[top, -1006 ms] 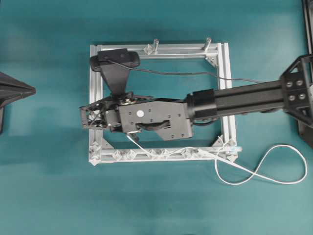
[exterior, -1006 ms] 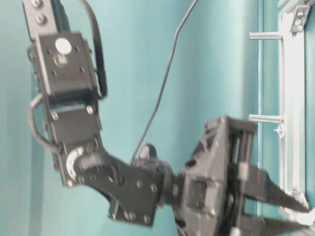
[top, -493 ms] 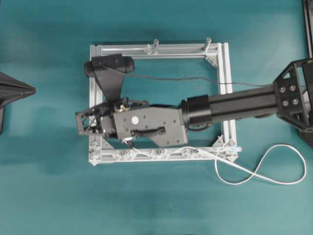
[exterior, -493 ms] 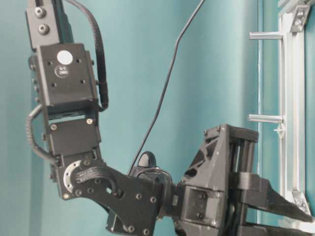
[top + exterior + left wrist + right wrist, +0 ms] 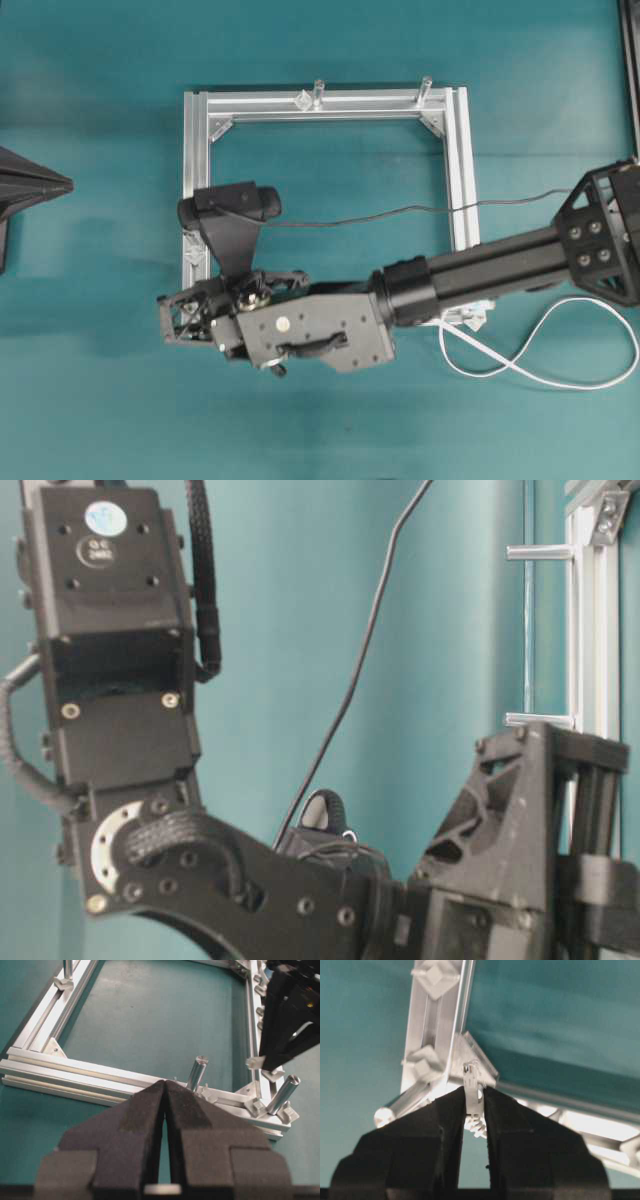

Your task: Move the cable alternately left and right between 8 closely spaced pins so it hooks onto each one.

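Overhead view: the right gripper (image 5: 172,318), reaching in from the right, lies over the near-left corner of the square aluminium frame (image 5: 196,150) on the teal worktop (image 5: 100,400). Its jaws are nearly closed, pinching the clear plug end of the cable (image 5: 473,1091). The slack of the white cable loops on the worktop right of the frame's near-right corner. Diamond-shaped pins (image 5: 436,976) sit along the rail beyond the gripper. The left gripper (image 5: 165,1091) rests at the far left, clear of the frame, jaws closed together and holding nothing.
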Motion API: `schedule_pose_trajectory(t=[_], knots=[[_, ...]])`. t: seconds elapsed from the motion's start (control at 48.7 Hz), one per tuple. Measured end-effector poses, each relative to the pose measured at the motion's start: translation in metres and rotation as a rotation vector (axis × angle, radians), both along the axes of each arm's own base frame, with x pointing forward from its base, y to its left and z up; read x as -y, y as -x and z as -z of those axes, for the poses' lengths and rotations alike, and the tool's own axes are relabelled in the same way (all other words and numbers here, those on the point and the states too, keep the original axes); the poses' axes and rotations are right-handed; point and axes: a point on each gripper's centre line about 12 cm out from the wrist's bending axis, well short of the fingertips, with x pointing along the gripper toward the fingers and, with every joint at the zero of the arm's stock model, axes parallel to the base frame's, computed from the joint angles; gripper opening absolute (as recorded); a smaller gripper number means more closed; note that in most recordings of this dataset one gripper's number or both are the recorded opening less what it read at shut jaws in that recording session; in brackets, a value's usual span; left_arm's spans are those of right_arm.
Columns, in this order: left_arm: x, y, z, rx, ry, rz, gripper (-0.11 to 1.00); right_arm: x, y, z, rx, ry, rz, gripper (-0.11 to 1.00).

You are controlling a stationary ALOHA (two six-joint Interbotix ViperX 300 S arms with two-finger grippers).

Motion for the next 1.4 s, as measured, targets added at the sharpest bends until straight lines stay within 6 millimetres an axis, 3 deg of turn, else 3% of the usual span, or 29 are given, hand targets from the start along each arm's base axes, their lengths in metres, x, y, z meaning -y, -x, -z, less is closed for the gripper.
schedule_pose_trajectory(t=[0.472, 1.396], knots=[[0.0, 0.0, -0.001, 0.002, 0.001, 0.0, 0.0, -0.014, -0.006, 0.0, 0.02, -0.007, -0.014, 0.14], [0.0, 0.0, -0.001, 0.002, 0.001, 0.0, 0.0, -0.015, -0.004, -0.001, 0.008, -0.002, -0.015, 0.14]])
